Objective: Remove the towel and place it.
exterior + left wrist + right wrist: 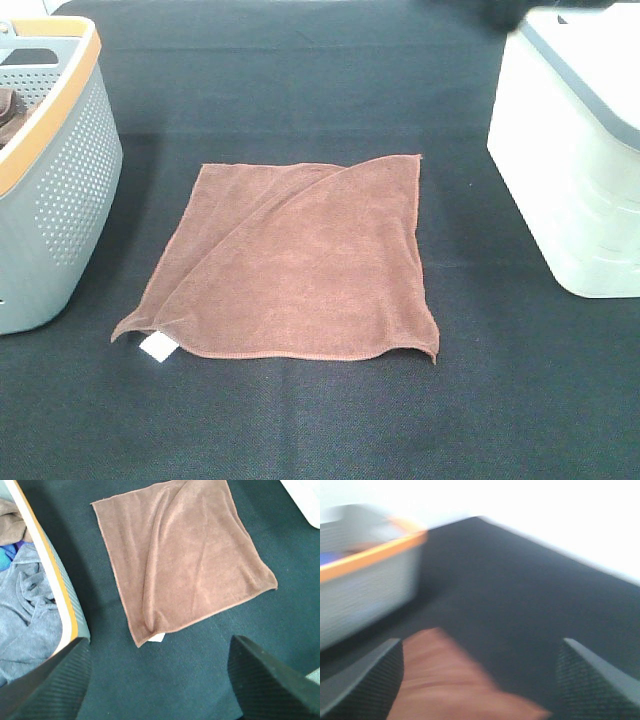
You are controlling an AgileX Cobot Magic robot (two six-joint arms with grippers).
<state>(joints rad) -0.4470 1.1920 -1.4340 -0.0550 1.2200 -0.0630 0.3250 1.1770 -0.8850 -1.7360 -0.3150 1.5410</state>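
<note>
A: Where's your towel [290,265]?

B: Spread nearly flat on the dark cloth-covered table [330,420], between the grey basket [55,180] and the white bin [575,170], apart from both. One fold runs across it, and its white tag [157,347] sits at the corner nearer the basket.

A: So which step are you on?

B: By the look of it, the towel is out and laid down; you're not holding it. If it needs moving, you'd pinch a corner or the raised fold.

A: And your arms?

B: Your left gripper [160,680] hangs above the towel's tagged edge, jaws wide, empty. Your right gripper [480,680], blurred, is high above the table, jaws also spread, gripping nothing.
</note>
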